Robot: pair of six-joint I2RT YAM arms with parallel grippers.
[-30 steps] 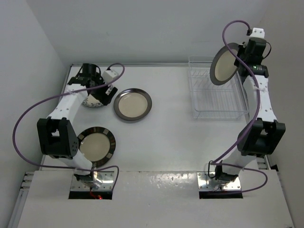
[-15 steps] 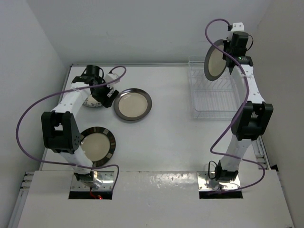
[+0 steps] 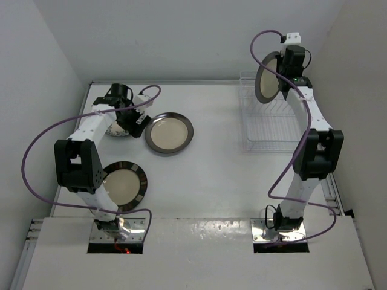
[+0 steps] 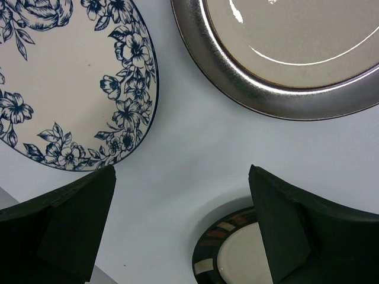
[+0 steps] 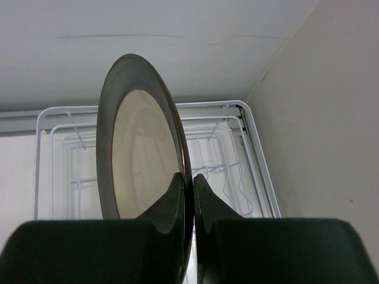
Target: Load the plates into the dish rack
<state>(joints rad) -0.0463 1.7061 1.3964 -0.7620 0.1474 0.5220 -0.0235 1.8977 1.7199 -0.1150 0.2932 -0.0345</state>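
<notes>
Nearest, by the left arm's base, a check-rimmed plate (image 3: 123, 185) lies flat on the bench (image 3: 217, 175). Farther back, the left gripper (image 4: 180, 201) hangs spread wide over bare bench between the floral plate (image 4: 71, 83) and a grey plate (image 4: 284, 53), touching neither. At the far right, the right gripper (image 5: 188, 195) pinches a fourth plate (image 5: 139, 160) by its rim, upright above the rack (image 3: 278, 127).

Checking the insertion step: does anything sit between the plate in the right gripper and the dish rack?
Nothing visible. The right gripper holds the plate on edge above the dish rack, whose wires below show no plates or other objects.
</notes>
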